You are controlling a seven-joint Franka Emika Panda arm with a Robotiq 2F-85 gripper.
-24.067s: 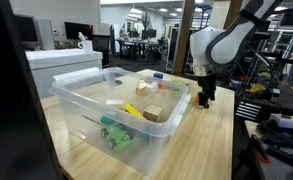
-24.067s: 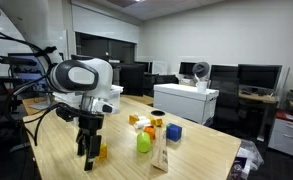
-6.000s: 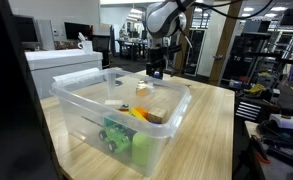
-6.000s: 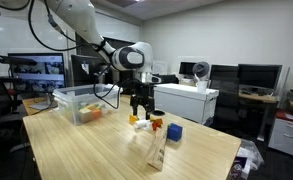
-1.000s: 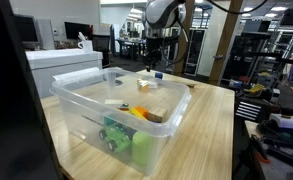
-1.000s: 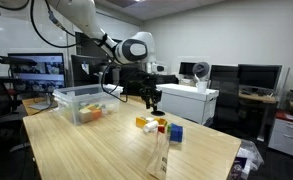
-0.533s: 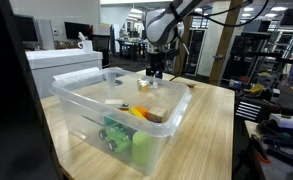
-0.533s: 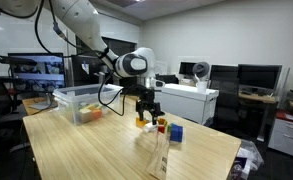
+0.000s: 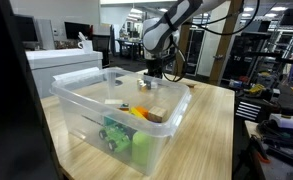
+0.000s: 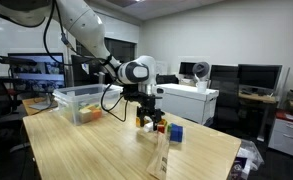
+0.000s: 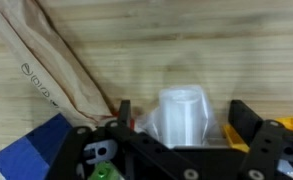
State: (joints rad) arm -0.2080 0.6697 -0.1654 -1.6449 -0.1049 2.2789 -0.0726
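My gripper point(image 11: 184, 108) is down low over the wooden table point(image 11: 196, 40), and its jaws stand wide open, holding nothing. In the wrist view a small white cup point(image 11: 181, 122) sits on the wood right between my two fingers point(image 11: 124, 112), with a sliver of table showing on either side of it, so I am around it but not pressing on it. Just behind my other finger a yellow piece point(image 11: 232, 134) peeks out, close to the cup; whether the two touch I cannot tell. Towards the near corner of that view lies a blue block point(image 11: 31, 152), and a crumpled brown paper bag point(image 11: 56, 70) runs slantwise past it, its lower end close to my finger. A bit of green point(image 11: 106, 173) shows at the very bottom edge, too cut off to name. In an exterior view my gripper point(image 10: 148, 118) points straight down into a little cluster of things on the table: a red piece point(image 10: 161, 124) just beside it, the blue block point(image 10: 174, 131) a bit further out, and the paper bag point(image 10: 158, 155) standing upright nearer the camera. The clear plastic bin point(image 10: 81, 103) sits well apart from me, back along the table. In an exterior view that bin point(image 9: 86, 125) fills the foreground with toys inside it, and my gripper point(image 9: 152, 72) hangs beyond its far rim, low over the table.
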